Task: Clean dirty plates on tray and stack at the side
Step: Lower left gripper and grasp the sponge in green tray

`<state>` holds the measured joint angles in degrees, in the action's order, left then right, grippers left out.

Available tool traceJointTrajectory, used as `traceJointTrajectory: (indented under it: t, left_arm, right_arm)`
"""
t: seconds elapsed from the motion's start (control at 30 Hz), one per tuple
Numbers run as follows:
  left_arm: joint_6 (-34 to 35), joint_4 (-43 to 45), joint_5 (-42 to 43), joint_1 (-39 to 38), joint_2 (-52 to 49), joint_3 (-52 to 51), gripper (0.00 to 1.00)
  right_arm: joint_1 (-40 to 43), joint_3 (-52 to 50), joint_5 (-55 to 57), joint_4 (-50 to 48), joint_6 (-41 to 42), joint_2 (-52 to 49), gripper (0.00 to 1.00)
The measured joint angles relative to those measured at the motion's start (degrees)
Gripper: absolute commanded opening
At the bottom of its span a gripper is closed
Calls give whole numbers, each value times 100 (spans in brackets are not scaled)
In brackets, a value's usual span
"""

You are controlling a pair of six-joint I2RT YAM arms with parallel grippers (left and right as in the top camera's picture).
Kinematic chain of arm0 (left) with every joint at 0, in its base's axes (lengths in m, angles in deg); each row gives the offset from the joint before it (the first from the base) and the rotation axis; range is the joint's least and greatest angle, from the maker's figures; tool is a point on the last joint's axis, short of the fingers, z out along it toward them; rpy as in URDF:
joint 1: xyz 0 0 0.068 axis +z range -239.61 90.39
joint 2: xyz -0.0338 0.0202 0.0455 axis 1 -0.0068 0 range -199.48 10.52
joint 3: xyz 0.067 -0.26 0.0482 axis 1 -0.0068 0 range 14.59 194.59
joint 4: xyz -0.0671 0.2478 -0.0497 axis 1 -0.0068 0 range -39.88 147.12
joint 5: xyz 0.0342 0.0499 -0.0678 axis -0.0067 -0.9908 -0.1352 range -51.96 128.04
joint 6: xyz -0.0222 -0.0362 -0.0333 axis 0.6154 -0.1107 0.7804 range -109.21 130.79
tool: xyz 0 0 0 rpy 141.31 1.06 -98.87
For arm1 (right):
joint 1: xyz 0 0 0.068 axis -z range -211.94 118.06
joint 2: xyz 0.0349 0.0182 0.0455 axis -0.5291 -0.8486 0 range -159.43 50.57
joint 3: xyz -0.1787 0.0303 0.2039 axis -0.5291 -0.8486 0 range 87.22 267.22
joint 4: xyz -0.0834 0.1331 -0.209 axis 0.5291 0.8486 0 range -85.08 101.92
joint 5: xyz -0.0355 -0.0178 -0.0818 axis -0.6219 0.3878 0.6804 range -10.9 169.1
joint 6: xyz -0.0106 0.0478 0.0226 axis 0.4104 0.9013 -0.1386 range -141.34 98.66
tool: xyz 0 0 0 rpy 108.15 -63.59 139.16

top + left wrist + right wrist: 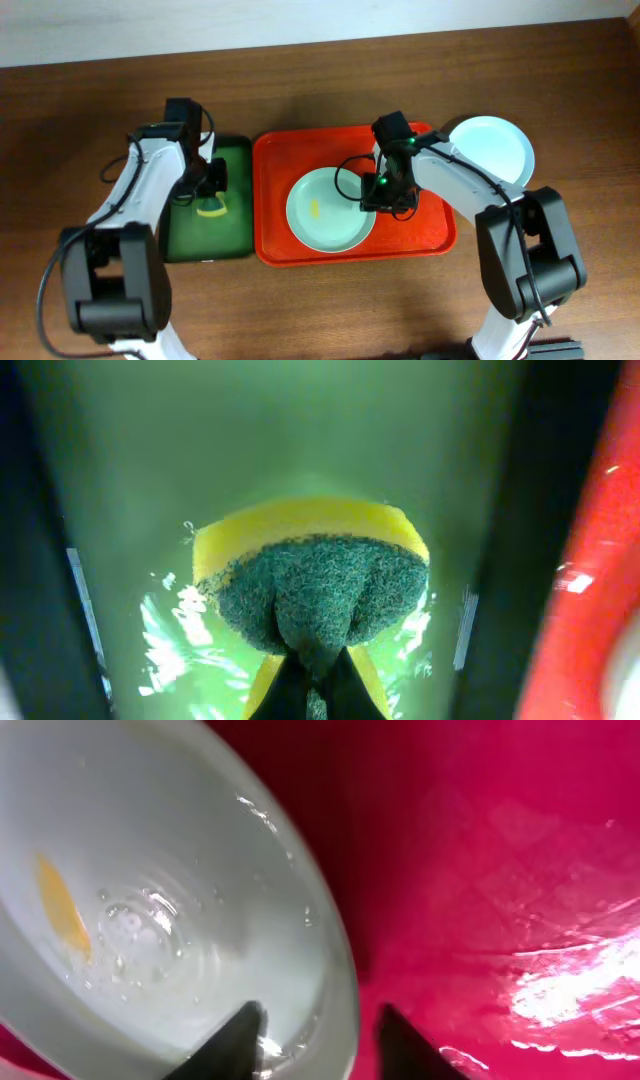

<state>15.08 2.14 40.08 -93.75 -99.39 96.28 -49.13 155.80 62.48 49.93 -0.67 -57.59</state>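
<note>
A pale mint plate (322, 222) with a yellow smear (60, 905) lies on the red-orange tray (275, 170). My right gripper (386, 203) stands at the plate's right edge. In the right wrist view the gripper (320, 1030) is open astride the rim of the plate (150, 840), one finger inside the plate and the other over the tray (500, 870). A second plate (495, 148) rests on the table just right of the tray. My left gripper (318, 665) is shut on a yellow-and-green sponge (320, 580), pinching its green scouring side.
The sponge sits over a small dark green tray (235, 160) to the left of the red tray, whose rim (590, 610) shows at the right of the left wrist view. Wet glints lie on the green tray floor (250, 440). Brown wooden tabletop (320, 310) surrounds both trays.
</note>
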Motion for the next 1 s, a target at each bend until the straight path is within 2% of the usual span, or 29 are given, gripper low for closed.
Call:
traceJointTrajectory:
  t: [0.1,0.3,0.5,1.0]
  left_arm:
    - [-2,-96,90,0,455,98,0]
    - [-2,-155,120,0,496,116,0]
    - [0,-256,118,-61,496,116,0]
    - [0,-269,-214,-227,496,116,0]
  right_arm:
    - [-39,-146,11,-66,136,0,4]
    - [-37,-160,20,-610,796,0,4]
    - [-37,-160,17,-345,1172,0,4]
    - [-37,-157,0,-44,887,0,4]
